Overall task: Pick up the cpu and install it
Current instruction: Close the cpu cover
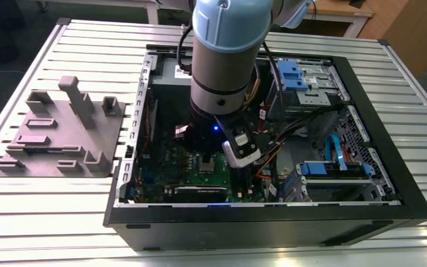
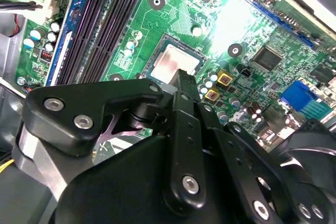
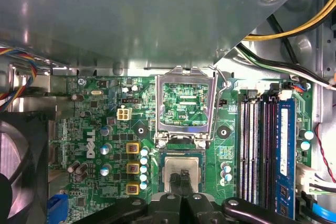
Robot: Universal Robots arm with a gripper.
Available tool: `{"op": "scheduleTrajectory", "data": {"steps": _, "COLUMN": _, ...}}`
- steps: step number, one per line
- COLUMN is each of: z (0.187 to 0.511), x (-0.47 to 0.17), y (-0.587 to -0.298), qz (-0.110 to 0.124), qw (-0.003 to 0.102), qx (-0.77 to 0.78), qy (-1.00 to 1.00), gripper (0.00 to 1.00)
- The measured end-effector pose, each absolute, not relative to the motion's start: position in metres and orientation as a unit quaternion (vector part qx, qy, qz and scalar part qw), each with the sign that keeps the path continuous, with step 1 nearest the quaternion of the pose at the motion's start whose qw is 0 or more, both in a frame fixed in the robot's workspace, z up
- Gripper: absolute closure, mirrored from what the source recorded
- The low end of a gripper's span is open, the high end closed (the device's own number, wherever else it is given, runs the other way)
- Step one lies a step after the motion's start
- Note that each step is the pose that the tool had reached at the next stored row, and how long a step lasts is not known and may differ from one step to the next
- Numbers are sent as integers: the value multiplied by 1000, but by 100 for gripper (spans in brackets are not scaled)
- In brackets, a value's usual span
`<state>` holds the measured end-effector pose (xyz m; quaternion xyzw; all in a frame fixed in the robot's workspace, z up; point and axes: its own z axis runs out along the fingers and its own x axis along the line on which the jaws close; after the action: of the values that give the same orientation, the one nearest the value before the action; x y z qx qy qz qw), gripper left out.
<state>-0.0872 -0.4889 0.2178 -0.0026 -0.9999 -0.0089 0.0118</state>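
Exterior view: we see the slatted tabletop (image 1: 20, 222) carrying the open computer case (image 1: 273, 222), with the arm (image 1: 224, 61) reaching down into it over the green motherboard (image 1: 191, 172).

In the first wrist view the socket frame (image 3: 186, 103) stands hinged open, green centre showing, and the cpu (image 3: 182, 174) lies in the socket just beside it, shiny top up.

The claw (image 3: 184, 182) sits directly over the cpu with its fingertips (image 3: 184, 178) drawn together in the middle of the chip; whether they touch it we cannot tell.

Risks, as we judge them:
- a chip seated slightly askew could bend socket contacts under any downward press
- the open frame stands close, so a sideways drift could snag it
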Motion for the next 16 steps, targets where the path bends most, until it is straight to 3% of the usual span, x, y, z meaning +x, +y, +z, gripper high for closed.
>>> {"op": "scheduleTrajectory", "data": {"steps": 16, "z": 218, "x": -87, "y": -489, "qz": -10, "qw": 12, "qx": 17, "qy": -1000, "gripper": 90}}
